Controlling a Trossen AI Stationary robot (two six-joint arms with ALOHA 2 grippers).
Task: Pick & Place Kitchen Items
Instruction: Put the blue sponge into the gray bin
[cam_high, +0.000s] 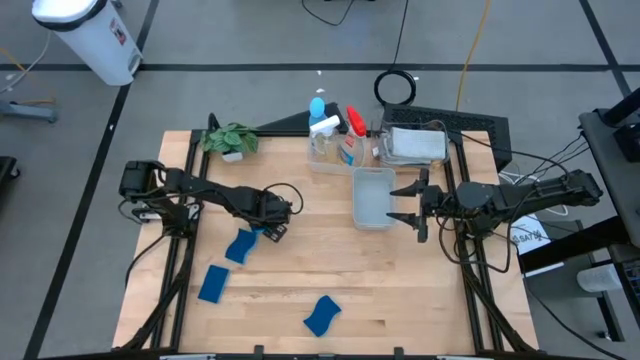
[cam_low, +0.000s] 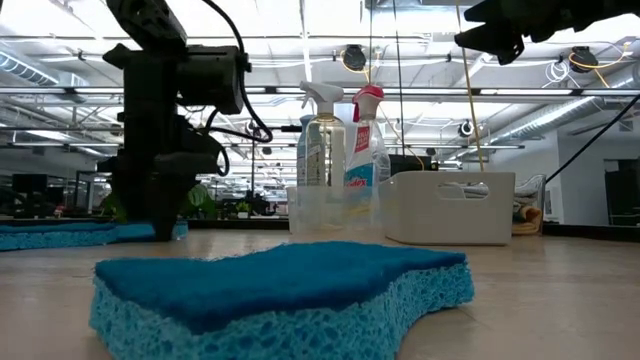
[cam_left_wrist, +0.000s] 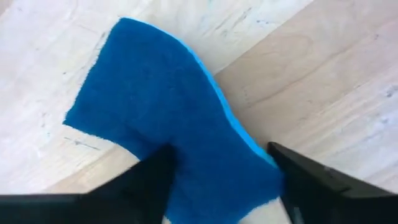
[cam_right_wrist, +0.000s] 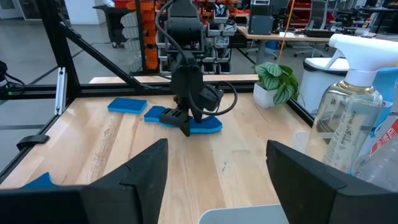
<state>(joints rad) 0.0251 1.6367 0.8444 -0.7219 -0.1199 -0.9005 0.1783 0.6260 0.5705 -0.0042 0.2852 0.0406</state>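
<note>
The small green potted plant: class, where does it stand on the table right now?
In the high view the potted plant stands at the table's far left corner, left of the spray bottles and beyond the left arm.

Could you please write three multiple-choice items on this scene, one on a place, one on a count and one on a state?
1. Where is the left gripper?
A. Down at a blue sponge
B. Inside a clear bin
C. At the potted plant

2. How many blue sponges lie on the table?
A. One
B. Three
C. Five

3. How does the right gripper stand?
A. Shut on a spray bottle
B. Shut on a cloth
C. Open and empty beside the clear bin

Answers: 1 A, the left wrist view shows its fingers on either side of the sponge; 2 B, the high view shows three; 3 C, its fingers are spread with nothing between them.
</note>
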